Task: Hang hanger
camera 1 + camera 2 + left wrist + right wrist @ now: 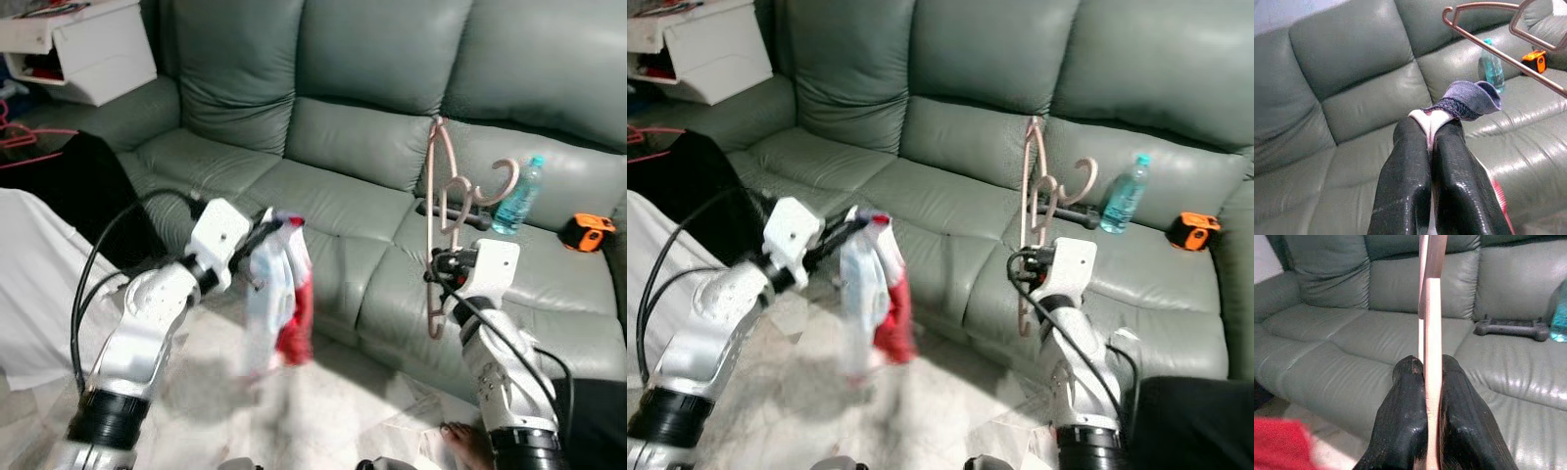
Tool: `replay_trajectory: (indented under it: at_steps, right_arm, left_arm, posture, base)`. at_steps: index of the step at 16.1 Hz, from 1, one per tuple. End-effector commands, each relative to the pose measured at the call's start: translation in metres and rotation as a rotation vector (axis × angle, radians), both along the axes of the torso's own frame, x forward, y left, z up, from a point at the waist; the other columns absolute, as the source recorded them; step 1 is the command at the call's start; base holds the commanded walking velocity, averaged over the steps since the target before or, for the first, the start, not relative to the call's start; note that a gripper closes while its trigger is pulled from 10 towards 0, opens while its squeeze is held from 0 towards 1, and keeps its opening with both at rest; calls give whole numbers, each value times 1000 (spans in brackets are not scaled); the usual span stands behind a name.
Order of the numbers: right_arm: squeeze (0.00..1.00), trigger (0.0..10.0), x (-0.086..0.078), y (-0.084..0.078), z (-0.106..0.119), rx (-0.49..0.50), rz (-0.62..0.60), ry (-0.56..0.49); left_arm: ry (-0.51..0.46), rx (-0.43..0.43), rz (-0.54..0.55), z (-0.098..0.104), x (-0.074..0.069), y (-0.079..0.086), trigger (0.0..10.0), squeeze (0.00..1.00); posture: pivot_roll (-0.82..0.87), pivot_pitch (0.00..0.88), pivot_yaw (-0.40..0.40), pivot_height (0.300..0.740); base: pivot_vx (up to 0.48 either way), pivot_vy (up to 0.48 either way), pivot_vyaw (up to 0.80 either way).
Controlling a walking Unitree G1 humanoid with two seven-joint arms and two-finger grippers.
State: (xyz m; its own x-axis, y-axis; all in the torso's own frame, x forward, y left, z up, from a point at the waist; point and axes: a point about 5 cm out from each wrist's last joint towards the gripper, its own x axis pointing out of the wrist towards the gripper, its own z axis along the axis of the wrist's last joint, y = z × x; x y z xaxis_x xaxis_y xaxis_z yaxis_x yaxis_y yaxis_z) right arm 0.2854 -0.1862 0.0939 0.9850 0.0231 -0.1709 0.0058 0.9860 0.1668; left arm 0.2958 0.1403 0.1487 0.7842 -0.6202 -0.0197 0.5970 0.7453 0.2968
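Right of centre in the frame, our right gripper (438, 269) pinches the pink hanger (441, 206) upright over the sofa (353, 147), while our left gripper (263, 233) clamps a dangling garment (279, 299), which could slip off if swung.

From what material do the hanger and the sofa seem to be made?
Hanger: likely plastic, smooth pale pink, moulded in one thin piece; painted wood is possible. Sofa: grey-green leather or imitation leather, with a soft sheen and creases on the cushions; which one cannot be told.
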Motion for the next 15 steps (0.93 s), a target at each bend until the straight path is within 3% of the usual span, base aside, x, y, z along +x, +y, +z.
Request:
replay_trajectory:
  at_steps: [1, 4, 7, 15]
  right_arm:
    - [0, 10000, -1, 6, 3, 0, 16, -19]
    - [0, 10000, -3, 10, 3, 3, 8, -28]
    - [0, 10000, -4, 10, 2, 5, 9, -26]
    - [0, 10000, 4, 12, 5, -8, 30, -31]
  left_arm:
    - [-20, -2, -9, 5, 1, 2, 10000, 0]
    - [-17, -33, -44, 9, 3, -11, 10000, 0]
    - [-15, -29, -76, 4, -4, -21, 10000, 0]
    - [-39, 11, -112, 2, -12, -24, 10000, 0]
  posture:
    - [-9, 35, 57, 740]
    - [-22, 49, 84, 740]
    - [-18, 55, 66, 740]
    - [-8, 59, 48, 740]
  base:
    - [0, 480, 0]
    - [0, 480, 0]
    - [0, 480, 0]
    - [0, 60, 0]
